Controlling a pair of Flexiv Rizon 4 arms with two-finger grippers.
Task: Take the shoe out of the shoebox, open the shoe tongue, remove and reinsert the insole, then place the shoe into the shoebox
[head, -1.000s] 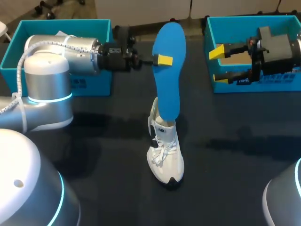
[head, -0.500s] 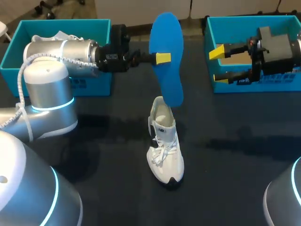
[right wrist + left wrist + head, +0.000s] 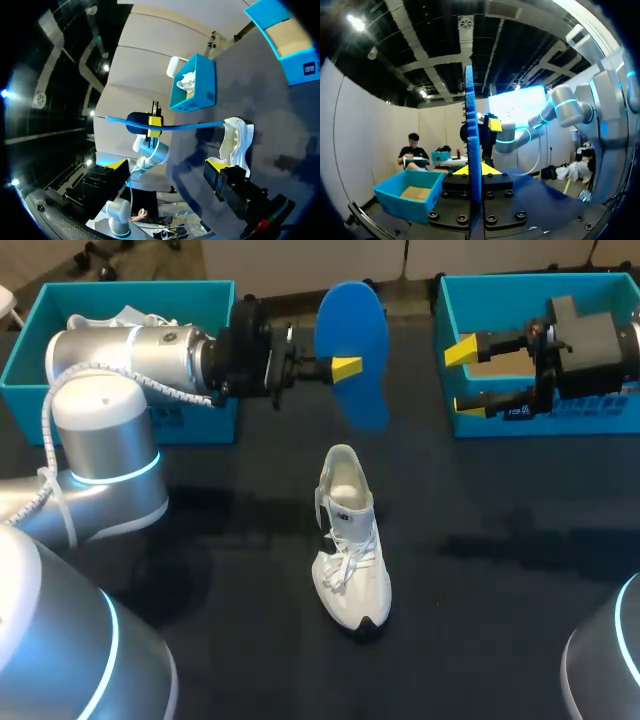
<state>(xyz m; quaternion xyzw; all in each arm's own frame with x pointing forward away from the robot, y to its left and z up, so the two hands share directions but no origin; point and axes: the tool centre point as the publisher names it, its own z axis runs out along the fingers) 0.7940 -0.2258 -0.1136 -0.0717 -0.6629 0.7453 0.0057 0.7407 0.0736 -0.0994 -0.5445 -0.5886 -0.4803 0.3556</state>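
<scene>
Head view: left tool (image 3: 345, 368) pinching blue insole (image 3: 352, 340), holding it in air, apart from white shoe (image 3: 350, 540). Shoe standing on table (image 3: 500, 570) between left shoebox (image 3: 30, 360) and right shoebox (image 3: 600, 285), outside both. Judging step: insole out, being carried away from shoe. Right tool (image 3: 462, 375) hanging spread, empty, over right shoebox.

Left wrist view: insole showing edge-on, fingers pressing both faces.

Right wrist view: nothing lying between insole and shoe mouth.

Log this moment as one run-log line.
phase: insole out | left claw: shut on blue insole, held clear of white shoe | shoe: upright on table | right claw: open, empty
</scene>
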